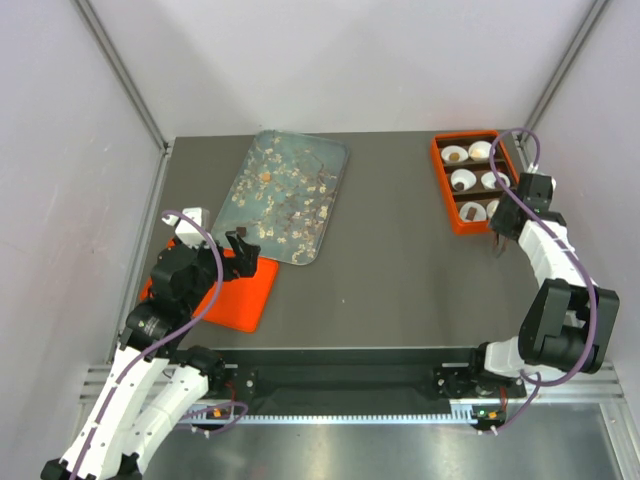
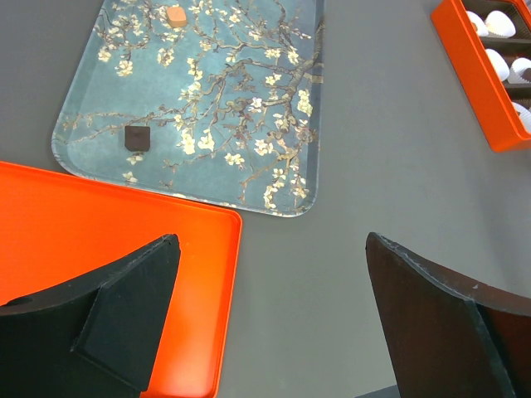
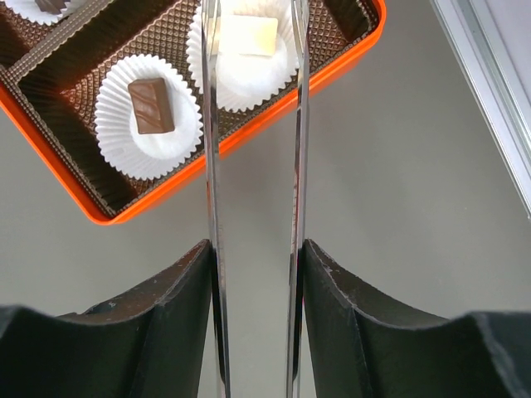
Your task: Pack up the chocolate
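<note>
On the floral tray [image 2: 249, 124] lie a dark brown chocolate [image 2: 137, 138] and a caramel one [image 2: 175, 16]. My left gripper [image 2: 270, 278] is open and empty, hovering over the orange lid's edge [image 2: 91, 232] just short of the tray; it shows in the top view [image 1: 243, 252]. My right gripper [image 3: 255, 257] is shut on the thin metal tongs [image 3: 212, 166], whose arms stand apart. The tong tips straddle a pale cream piece [image 3: 247, 35] lying in a white paper cup. A brown chocolate [image 3: 152, 105] sits in the cup beside it, in the orange box [image 3: 108, 217].
The orange box [image 1: 447, 195] stands at the back right, with several white cups, some holding brown pieces [image 1: 455, 156]. The floral tray [image 1: 330, 175] lies at the back middle-left. The orange lid [image 1: 240, 300] lies front left. Walls and metal frame rails enclose the table.
</note>
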`<state>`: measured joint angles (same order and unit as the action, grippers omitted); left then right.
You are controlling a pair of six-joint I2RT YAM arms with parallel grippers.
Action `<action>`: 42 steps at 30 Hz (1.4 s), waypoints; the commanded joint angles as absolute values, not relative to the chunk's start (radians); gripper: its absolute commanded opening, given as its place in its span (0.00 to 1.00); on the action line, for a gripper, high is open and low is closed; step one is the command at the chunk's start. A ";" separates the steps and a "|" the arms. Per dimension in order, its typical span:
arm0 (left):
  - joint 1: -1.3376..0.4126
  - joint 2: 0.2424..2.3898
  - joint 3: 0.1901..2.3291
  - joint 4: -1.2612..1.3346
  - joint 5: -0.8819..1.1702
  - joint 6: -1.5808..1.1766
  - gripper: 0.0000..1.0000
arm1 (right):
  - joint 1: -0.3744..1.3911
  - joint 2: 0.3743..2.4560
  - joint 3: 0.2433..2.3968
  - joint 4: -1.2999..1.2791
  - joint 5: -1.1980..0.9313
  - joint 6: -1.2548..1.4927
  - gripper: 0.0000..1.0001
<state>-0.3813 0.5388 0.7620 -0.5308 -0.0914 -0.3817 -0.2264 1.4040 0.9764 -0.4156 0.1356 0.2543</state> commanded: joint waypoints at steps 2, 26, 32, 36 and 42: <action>-0.384 0.538 0.756 -0.489 -0.094 -0.365 0.99 | -0.241 1.361 1.061 -0.440 0.111 0.252 0.45; -0.387 0.709 0.810 -0.408 0.149 -0.486 0.98 | 0.116 1.085 1.102 -0.638 -0.057 0.339 0.43; -0.385 0.827 0.864 -0.356 0.150 -0.532 0.98 | 0.288 1.124 1.002 -0.510 -0.005 0.383 0.42; -0.385 0.896 0.916 -0.342 0.094 -0.537 0.97 | 0.370 1.190 0.944 -0.405 0.090 0.385 0.42; -0.387 0.969 0.957 -0.336 0.012 -0.543 0.96 | 0.523 1.287 0.861 -0.278 0.290 0.410 0.43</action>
<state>-0.3817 0.9436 0.9020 -0.3939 0.0677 -0.5312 0.4534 1.2671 0.8833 -0.4206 0.1493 0.3878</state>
